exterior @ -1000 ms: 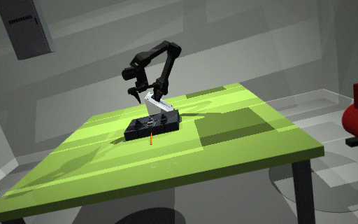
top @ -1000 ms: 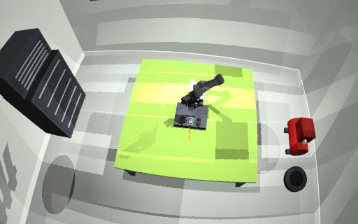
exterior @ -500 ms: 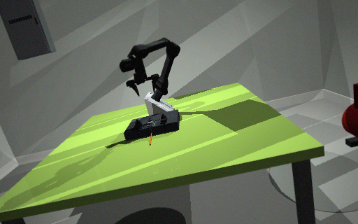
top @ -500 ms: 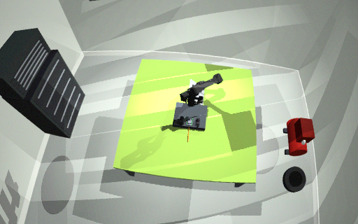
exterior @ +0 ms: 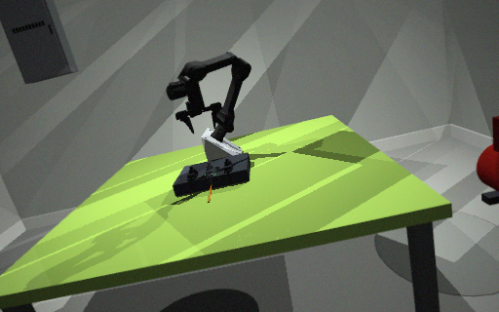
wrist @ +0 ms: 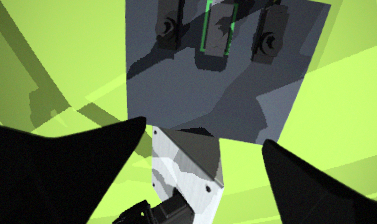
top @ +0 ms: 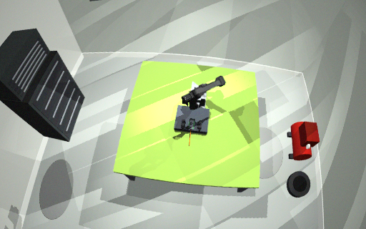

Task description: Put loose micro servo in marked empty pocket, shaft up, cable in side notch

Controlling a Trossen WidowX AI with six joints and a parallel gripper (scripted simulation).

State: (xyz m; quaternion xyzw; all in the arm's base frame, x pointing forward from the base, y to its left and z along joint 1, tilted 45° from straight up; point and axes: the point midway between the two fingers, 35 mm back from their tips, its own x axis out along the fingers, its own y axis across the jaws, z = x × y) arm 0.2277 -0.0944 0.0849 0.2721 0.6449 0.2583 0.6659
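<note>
The loose micro servo [top: 191,124] [exterior: 211,171] [wrist: 219,31] sits in the green-outlined pocket of the dark deck [top: 184,114] [exterior: 190,187] [wrist: 174,95], between two dark servos. In the wrist view its top is cut off by the frame and partly shadowed; whether both ears lie flat cannot be told. Its orange cable [top: 189,139] [exterior: 210,193] runs out over the deck's front edge; its lie in the side notch is too small to tell. My gripper [exterior: 204,129] [wrist: 203,133] is wide open and empty, raised behind and above the deck, apart from the servo.
The two dark servos [wrist: 168,25] [wrist: 269,42] stand on the deck either side of the pocket. The pale arm base [exterior: 214,146] [wrist: 186,170] is close behind the deck. All stand on the green table [top: 151,154] [exterior: 275,205].
</note>
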